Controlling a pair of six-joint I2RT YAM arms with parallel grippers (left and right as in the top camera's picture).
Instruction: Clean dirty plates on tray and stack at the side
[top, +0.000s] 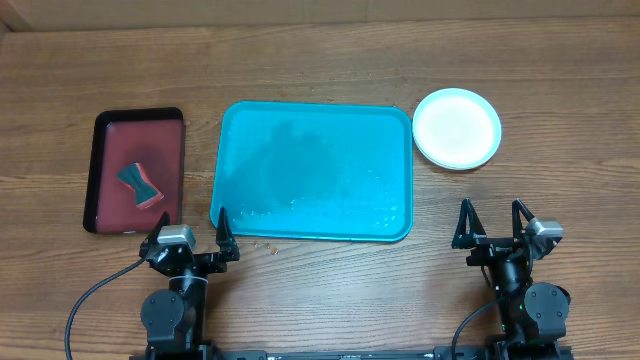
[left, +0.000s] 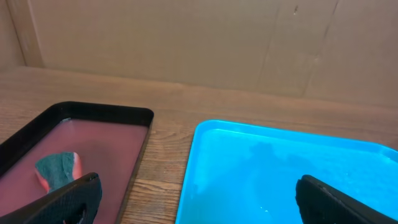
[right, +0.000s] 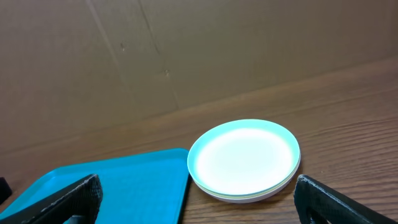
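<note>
Overhead: finds the tray (top: 310, 170) bare at centre, with the plates (top: 457, 128) stacked on the table (top: 320, 60) just off its far right corner. No red smears visible, so probably set there as the finished pile. Shows left gripper (top: 188, 238) and right gripper (top: 492, 222) at the near edge, jaws spread wide, holding nothing. Puts a sponge (top: 140, 183) in the dark red tray (top: 140, 135) at left, likely its resting place.

Left wrist: looks across both trays between parted fingers.

Right wrist: frames the stack, mint rim uppermost, beside the tray's corner.
</note>
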